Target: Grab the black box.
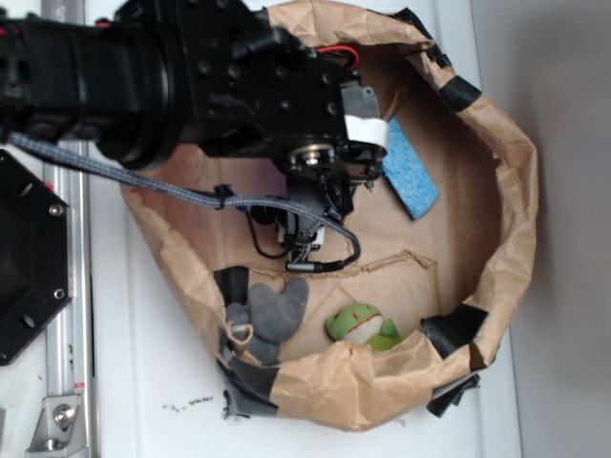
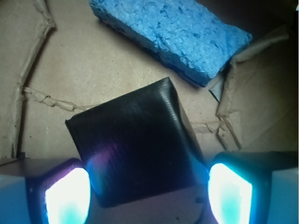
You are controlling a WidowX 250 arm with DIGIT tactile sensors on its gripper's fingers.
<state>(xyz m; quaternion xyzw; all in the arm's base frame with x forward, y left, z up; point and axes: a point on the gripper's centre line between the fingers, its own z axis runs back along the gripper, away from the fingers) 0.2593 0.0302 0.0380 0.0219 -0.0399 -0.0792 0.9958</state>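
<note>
My gripper [image 2: 148,191] stands open, its two glowing pads [image 2: 67,196] low in the wrist view with the small glossy black box with the wrinkled wrap [image 2: 135,147] lying between them on the brown cardboard floor [image 2: 93,60]. The box sits in the centre and lower half of that frame, turned diagonally, so a corner rather than a flat side seems to face each pad. That is my main worry: closing on corners could twist the box or squirt it out forward, and the shiny wrap looks slippery. The porous blue rectangular sponge [image 2: 173,35] lies near the box's far corner at the top of the frame; a shoved box might bump it. In the exterior view my arm hides the box inside the crumpled brown paper ring [image 1: 511,191], so I cannot judge my height there.
</note>
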